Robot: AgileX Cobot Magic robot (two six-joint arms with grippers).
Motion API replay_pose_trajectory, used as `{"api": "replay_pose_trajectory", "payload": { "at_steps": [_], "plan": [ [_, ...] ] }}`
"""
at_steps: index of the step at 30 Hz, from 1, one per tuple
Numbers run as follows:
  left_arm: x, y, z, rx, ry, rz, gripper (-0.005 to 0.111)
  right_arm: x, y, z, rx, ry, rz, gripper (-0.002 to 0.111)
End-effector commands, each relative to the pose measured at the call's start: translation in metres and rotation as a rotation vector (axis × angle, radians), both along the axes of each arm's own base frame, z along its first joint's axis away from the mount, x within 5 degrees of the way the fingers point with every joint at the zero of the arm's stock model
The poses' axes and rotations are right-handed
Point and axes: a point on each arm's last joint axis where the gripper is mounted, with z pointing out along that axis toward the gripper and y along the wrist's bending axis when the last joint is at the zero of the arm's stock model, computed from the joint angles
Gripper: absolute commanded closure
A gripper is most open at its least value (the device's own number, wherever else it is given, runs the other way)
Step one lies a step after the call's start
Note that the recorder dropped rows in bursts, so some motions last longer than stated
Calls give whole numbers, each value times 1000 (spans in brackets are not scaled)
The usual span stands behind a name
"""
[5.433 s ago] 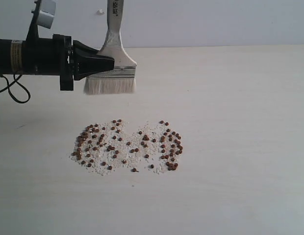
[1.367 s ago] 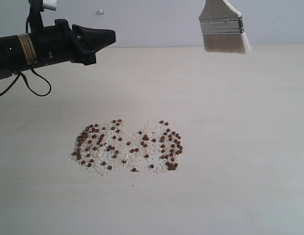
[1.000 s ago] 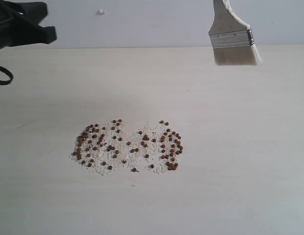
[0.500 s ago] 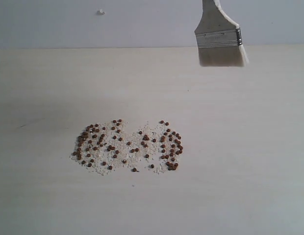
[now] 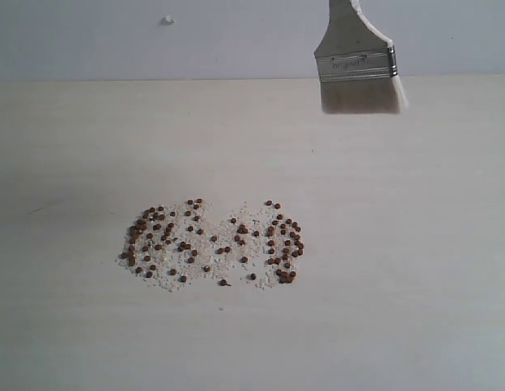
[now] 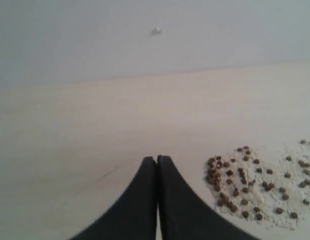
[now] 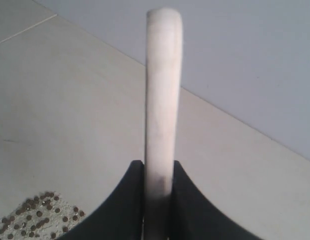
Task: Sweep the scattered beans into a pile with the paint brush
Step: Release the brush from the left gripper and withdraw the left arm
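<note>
The reddish-brown beans (image 5: 212, 242) lie scattered with pale grit in a wide patch at the table's middle left; no compact pile shows. The paint brush (image 5: 357, 63) hangs bristles down above the far right of the table, well apart from the beans. Its whitish handle (image 7: 163, 95) runs up between my right gripper (image 7: 158, 167), which is shut on it. That gripper is out of the exterior view. My left gripper (image 6: 157, 161) is shut with nothing in it, hovering beside the bean patch (image 6: 255, 185). Some beans (image 7: 37, 214) show in the right wrist view.
The pale wooden table (image 5: 415, 269) ends at a grey back wall (image 5: 236, 37) with a small white speck (image 5: 166, 19) on it.
The left arm let go of the brush and drew away out of the exterior view. The brush, now in the right gripper, crossed to the right and has just drifted slightly left.
</note>
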Motion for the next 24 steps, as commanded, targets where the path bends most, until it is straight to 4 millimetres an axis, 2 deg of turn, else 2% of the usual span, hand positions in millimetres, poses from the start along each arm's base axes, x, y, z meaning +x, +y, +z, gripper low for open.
{"api": "replay_pose_trajectory", "payload": {
  "at_steps": [1,11,24],
  "plan": [
    [-2,0,-2,-72,34,12,107,-3,-1,4,8,-7,8,108],
    [-12,4,8,-121,-104,5,107,-4,0,4,-1,-14,28,108],
    [-16,7,9,-119,-139,5,107,-6,1,9,-2,-51,50,108]
  ]
}}
